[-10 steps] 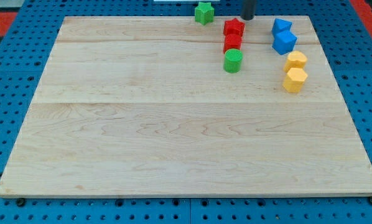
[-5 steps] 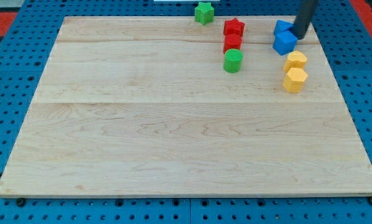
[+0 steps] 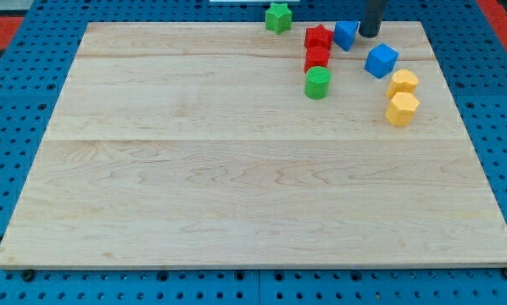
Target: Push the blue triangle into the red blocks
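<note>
My tip [image 3: 370, 35]: bare rod, no claw, nothing held. Blue triangle [image 3: 346, 35] just left of tip, touching or nearly touching red star [image 3: 319, 36]; red block [image 3: 317, 57] down-left of tip. Judgement: short, slow leftward nudge seats it. Blue cube [image 3: 381, 60] just below tip. Board's top edge [image 3: 186, 24] close above; open room far below-left.
</note>
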Controlling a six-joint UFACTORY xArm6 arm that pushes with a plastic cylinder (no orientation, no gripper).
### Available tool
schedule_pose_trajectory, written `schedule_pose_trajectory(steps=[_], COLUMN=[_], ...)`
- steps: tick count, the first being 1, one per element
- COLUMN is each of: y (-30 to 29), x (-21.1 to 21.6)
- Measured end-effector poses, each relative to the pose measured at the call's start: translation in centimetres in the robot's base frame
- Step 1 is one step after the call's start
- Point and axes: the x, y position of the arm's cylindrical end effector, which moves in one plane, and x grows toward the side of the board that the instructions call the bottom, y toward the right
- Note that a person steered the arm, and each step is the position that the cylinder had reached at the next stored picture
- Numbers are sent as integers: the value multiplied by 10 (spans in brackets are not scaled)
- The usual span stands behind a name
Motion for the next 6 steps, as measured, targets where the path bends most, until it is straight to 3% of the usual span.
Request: schedule_pose_trajectory(steps=[1,2,6], y=[-18,-43,-35], x=[-3,22,53])
